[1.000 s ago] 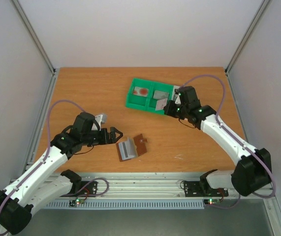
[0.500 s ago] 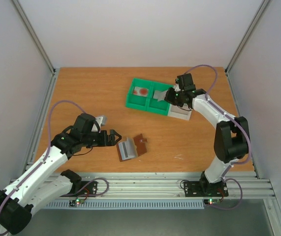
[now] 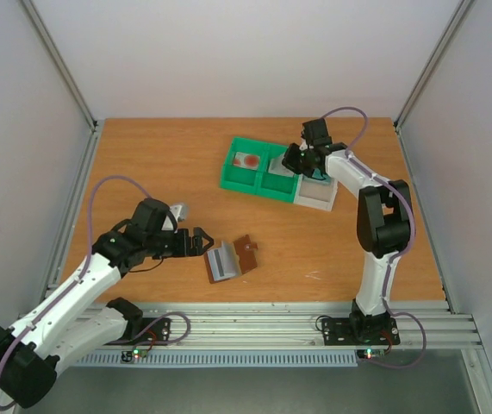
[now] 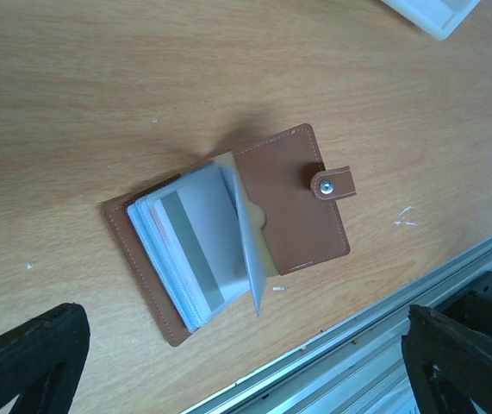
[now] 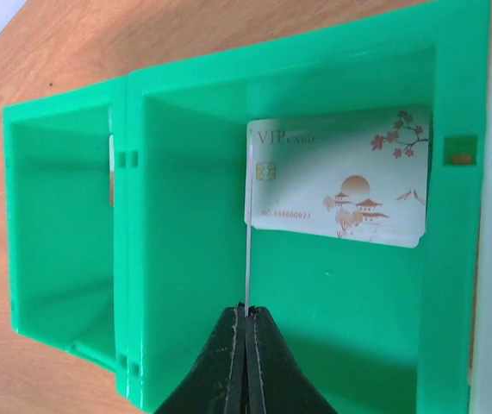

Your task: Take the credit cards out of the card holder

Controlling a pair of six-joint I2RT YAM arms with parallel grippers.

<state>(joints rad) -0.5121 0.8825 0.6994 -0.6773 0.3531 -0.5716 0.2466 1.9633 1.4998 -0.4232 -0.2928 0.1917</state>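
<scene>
The brown card holder [image 3: 231, 258] lies open on the table, with a pale stack of sleeves and cards showing in the left wrist view [image 4: 196, 246]; its snap tab [image 4: 332, 184] points right. My left gripper [image 3: 202, 241] is open and empty, just left of the holder, its fingers [image 4: 30, 362] spread wide. My right gripper [image 5: 247, 321] is shut on a thin white card [image 5: 249, 259] seen edge-on. It hangs over the middle compartment of the green tray [image 3: 237, 181], where a VIP card [image 5: 340, 177] lies.
The tray's left compartment holds a card with a red spot [image 3: 247, 159]. A white-grey tray section [image 3: 319, 197] adjoins the green tray on the right. The aluminium rail [image 4: 383, 345] runs along the table's near edge, close to the holder.
My right arm has moved back and down, carrying the card from beside the tray's right end to over its middle compartment. The left arm and card holder have barely moved.
</scene>
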